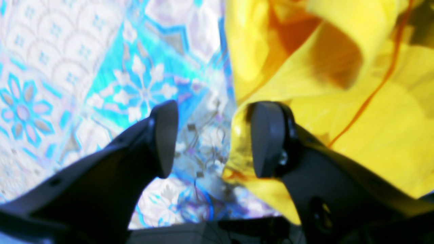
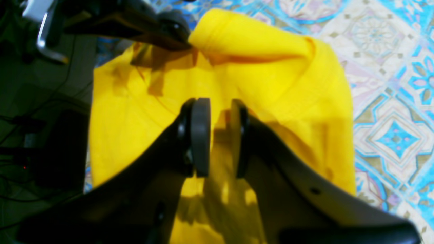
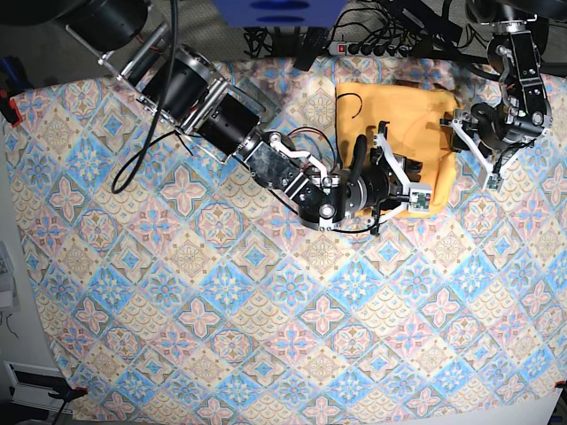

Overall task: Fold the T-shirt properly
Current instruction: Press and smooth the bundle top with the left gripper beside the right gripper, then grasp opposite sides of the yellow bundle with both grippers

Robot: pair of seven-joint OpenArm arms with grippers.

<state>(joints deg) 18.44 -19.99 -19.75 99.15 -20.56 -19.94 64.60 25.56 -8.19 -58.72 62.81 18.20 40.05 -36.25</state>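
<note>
Because the T-shirt (image 3: 394, 124) is lying bunched in the upper right of the base view, far up the patterned tablecloth (image 3: 221, 310) covering the bench, both arms are reaching in around it from opposite sides. The right gripper (image 2: 220, 135) is hovering over the middle of the yellow cloth with its fingers (image 2: 200, 135) standing only a little apart; a strip of fabric is showing in the gap, but whether it is pinched I cannot tell. The left gripper (image 1: 210, 139) is sitting at the shirt's edge with its fingers (image 1: 166, 137) wide apart, one over bare tablecloth and the other against the yellow hem, gripping nothing, probably lining up to take that edge. A rolled fold is rising at the top of the right wrist view, so the garment is looking far from flat.
</note>
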